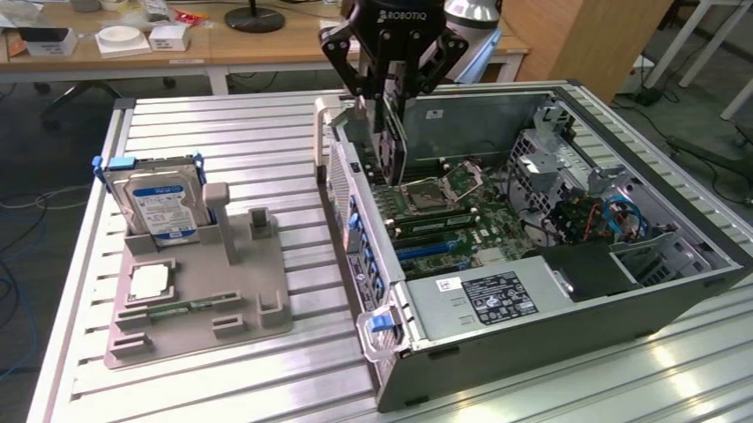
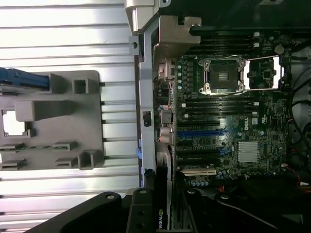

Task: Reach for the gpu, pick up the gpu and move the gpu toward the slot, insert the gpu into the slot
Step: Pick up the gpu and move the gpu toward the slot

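My gripper (image 1: 392, 88) hangs over the back corner of the open computer case, shut on the gpu (image 1: 383, 145). The dark card hangs upright from the fingers, with its silver bracket (image 1: 345, 119) toward the exterior view's left, just above the case's rear wall. In the wrist view the gpu (image 2: 164, 191) shows edge-on between the black fingers (image 2: 99, 213), lined up along the case's rear edge. The slot (image 1: 429, 249), a long blue strip on the green motherboard, lies lower in the case, apart from the card. Seen from the wrist, that blue slot (image 2: 201, 132) sits below the processor socket (image 2: 223, 75).
A grey fixture tray (image 1: 200, 300) on the slatted metal table holds a hard drive (image 1: 159, 198), a processor chip (image 1: 151, 282) and a memory stick (image 1: 176, 310). The case (image 1: 565, 291) has a power supply and drive cage on the exterior view's right. Desks stand behind.
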You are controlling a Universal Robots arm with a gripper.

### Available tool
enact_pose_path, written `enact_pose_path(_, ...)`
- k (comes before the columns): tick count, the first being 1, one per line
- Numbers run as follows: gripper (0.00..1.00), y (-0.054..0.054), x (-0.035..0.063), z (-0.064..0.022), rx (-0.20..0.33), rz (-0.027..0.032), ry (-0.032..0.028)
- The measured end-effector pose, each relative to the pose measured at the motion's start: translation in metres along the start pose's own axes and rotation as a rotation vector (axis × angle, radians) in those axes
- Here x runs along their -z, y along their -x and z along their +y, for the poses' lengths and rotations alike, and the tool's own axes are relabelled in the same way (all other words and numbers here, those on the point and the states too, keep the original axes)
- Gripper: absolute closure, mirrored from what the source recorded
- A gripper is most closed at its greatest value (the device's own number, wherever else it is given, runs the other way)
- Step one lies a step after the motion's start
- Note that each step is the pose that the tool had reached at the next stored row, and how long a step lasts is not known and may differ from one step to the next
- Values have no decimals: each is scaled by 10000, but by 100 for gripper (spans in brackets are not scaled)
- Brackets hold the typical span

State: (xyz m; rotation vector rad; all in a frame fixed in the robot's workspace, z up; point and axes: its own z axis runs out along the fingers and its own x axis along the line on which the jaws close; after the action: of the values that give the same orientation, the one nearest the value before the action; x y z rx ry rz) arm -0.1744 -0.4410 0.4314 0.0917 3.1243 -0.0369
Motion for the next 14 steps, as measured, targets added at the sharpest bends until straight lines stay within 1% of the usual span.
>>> enact_pose_path(14, 74, 96, -2, 6, -66, 1, -1)
